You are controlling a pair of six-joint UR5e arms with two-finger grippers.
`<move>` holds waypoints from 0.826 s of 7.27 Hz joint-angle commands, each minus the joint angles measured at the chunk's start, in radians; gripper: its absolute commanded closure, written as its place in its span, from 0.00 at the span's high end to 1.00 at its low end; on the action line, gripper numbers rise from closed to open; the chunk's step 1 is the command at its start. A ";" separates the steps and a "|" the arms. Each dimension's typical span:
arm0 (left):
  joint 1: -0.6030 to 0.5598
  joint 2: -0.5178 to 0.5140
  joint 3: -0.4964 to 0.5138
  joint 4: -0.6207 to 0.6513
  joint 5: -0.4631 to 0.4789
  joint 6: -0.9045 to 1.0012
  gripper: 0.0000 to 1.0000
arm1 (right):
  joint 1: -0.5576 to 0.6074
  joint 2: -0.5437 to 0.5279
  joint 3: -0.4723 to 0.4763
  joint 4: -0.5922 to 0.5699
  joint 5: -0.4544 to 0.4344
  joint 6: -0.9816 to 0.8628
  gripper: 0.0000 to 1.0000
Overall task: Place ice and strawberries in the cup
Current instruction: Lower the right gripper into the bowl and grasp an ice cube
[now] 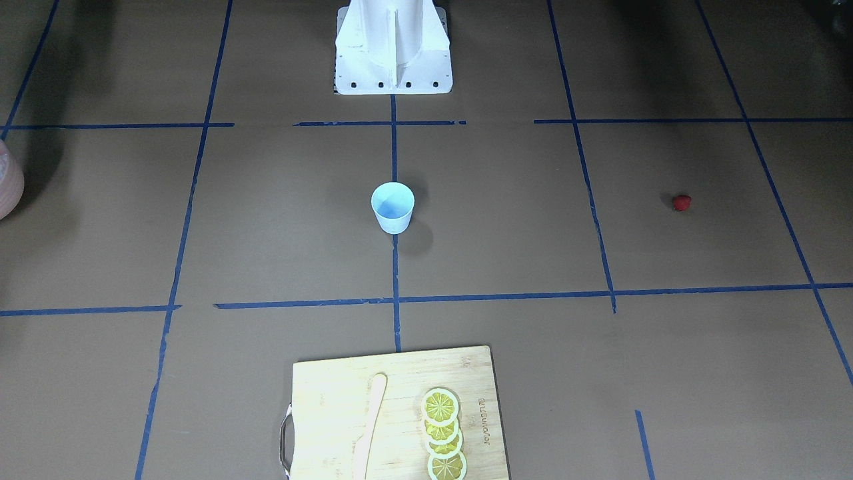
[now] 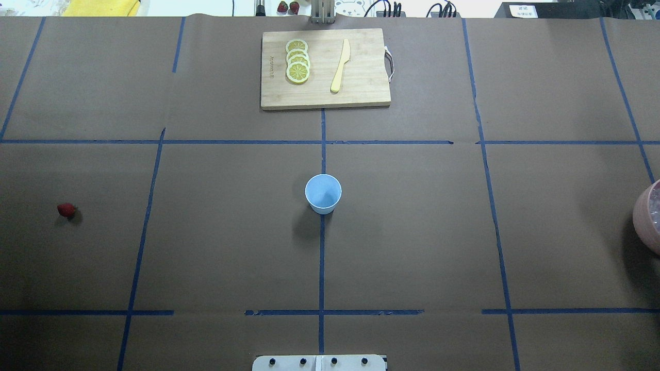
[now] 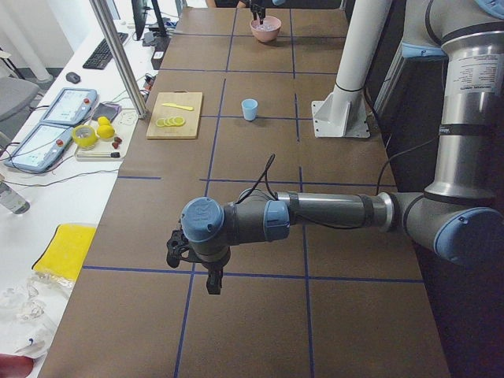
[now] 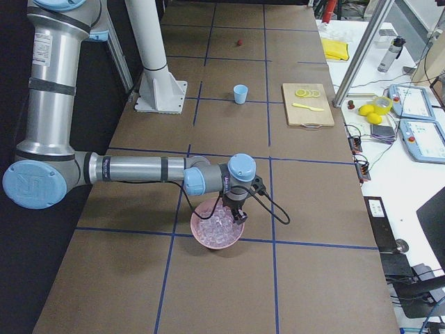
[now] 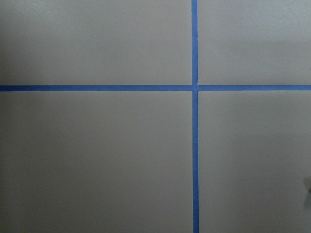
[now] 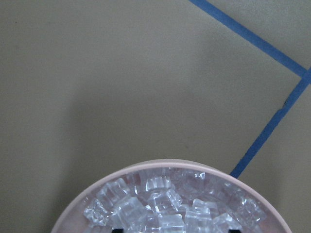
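The pale-blue cup (image 2: 323, 194) stands upright at the table's middle, also seen in the front view (image 1: 392, 207). One dark-red strawberry (image 2: 66, 209) lies alone far on the robot's left. The ice (image 6: 160, 204) fills a pinkish bowl (image 4: 208, 240) at the robot's far right. My right gripper (image 4: 238, 216) hangs just over the ice; in its wrist view two dark fingertips (image 6: 115, 228) show wide apart at the bottom edge, with nothing between them. My left gripper (image 3: 211, 282) hovers above bare table near a tape crossing, far from the strawberry; I cannot tell if it is open.
A wooden cutting board (image 2: 361, 93) at the table's far side holds lemon slices (image 2: 297, 61) and a yellow knife (image 2: 340, 66). The robot's white base (image 1: 393, 47) stands at the near middle edge. Blue tape lines grid the brown table.
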 commanded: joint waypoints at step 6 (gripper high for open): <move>-0.003 0.000 -0.007 0.001 -0.001 0.000 1.00 | -0.003 -0.010 -0.030 -0.011 -0.010 -0.002 0.63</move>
